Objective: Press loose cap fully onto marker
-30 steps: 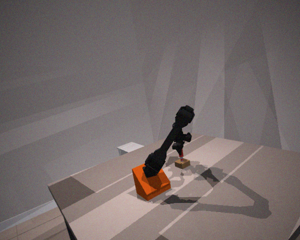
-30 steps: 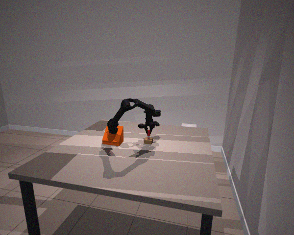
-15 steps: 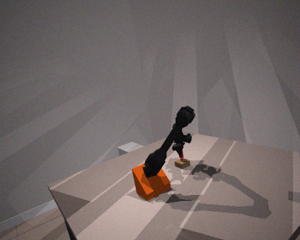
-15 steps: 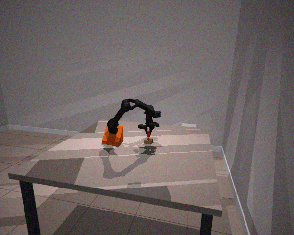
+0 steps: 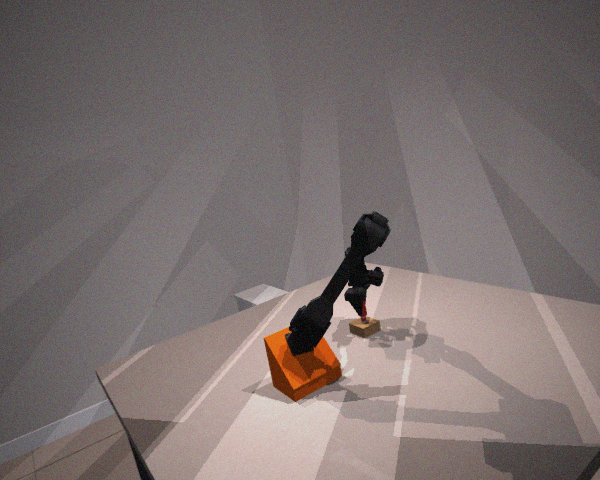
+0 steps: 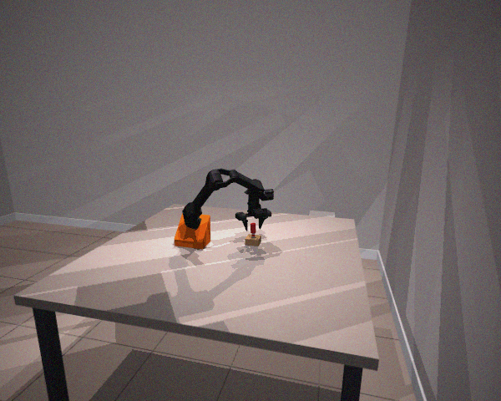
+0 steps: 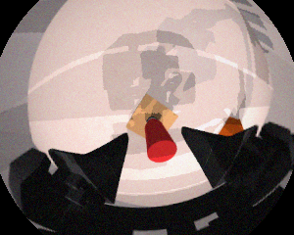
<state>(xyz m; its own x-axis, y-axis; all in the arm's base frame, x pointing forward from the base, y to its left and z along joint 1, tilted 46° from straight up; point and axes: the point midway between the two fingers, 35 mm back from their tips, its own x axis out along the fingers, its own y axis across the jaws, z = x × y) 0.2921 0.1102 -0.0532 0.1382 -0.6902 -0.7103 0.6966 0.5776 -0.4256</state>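
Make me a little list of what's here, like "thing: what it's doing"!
gripper: open, fingers apart on either side of the cap, holding nothing
red cap: sitting on the marker, upright
holder block: tan, on the table, marker standing in it
arm base: orange, beside the block
job left: move the arm away

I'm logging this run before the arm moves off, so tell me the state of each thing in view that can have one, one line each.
Gripper: open, fingers apart on either side of the cap, holding nothing.
Red cap: sitting on the marker, free of the fingers; whether it is fully clicked on cannot be told.
Marker: upright in the holder block, mostly covered by the cap.
Holder block: flat on the table, beside the orange base.
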